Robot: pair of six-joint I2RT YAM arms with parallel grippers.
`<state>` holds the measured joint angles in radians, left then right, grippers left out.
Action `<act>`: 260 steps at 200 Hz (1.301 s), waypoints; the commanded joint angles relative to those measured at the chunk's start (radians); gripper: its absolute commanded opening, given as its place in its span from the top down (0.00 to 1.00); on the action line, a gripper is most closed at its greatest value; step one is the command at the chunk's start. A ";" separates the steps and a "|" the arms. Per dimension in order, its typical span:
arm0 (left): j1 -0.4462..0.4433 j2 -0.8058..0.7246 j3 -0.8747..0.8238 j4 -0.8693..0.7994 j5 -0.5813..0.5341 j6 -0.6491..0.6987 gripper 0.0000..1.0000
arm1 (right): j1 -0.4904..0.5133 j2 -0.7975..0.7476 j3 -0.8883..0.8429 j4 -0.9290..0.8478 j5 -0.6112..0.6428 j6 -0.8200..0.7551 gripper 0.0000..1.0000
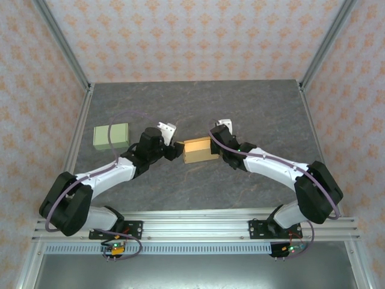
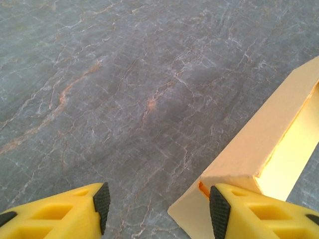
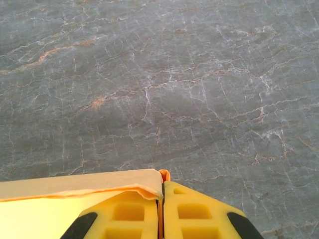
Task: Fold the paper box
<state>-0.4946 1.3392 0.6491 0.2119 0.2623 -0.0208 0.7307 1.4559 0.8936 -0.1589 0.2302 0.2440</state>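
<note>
**Paper box (image 1: pixel 200 150) between two arms, held at one end**

Top view: lies mid-worktop (image 1: pixel 198 102), long axis left to right, left arm (image 1: pixel 120 171) at one end, right arm (image 1: pixel 271 165) at the other.

Left wrist: left fingers (image 2: pixel 102 199) parted about halfway, gripping nothing. Box corner against one of them, body running away up-right.

Right wrist: right fingers (image 3: pixel 199 214) pinched shut on a thin box edge, probably the anchoring hold.
</note>
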 commanded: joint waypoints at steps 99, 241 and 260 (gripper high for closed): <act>0.003 -0.153 0.032 0.055 -0.152 -0.042 0.30 | 0.009 0.039 -0.085 0.070 0.012 -0.054 0.91; -0.077 0.165 0.116 -0.040 -0.090 -0.028 0.38 | 0.010 0.019 -0.162 0.218 -0.018 -0.139 0.79; -0.104 0.147 0.077 -0.026 -0.123 -0.019 0.38 | 0.010 -0.032 -0.176 0.218 -0.017 -0.168 0.65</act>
<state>-0.5480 1.4971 0.7937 0.2211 0.1658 -0.0719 0.7322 1.4597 0.7593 0.1143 0.2493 0.1169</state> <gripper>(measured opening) 0.621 0.277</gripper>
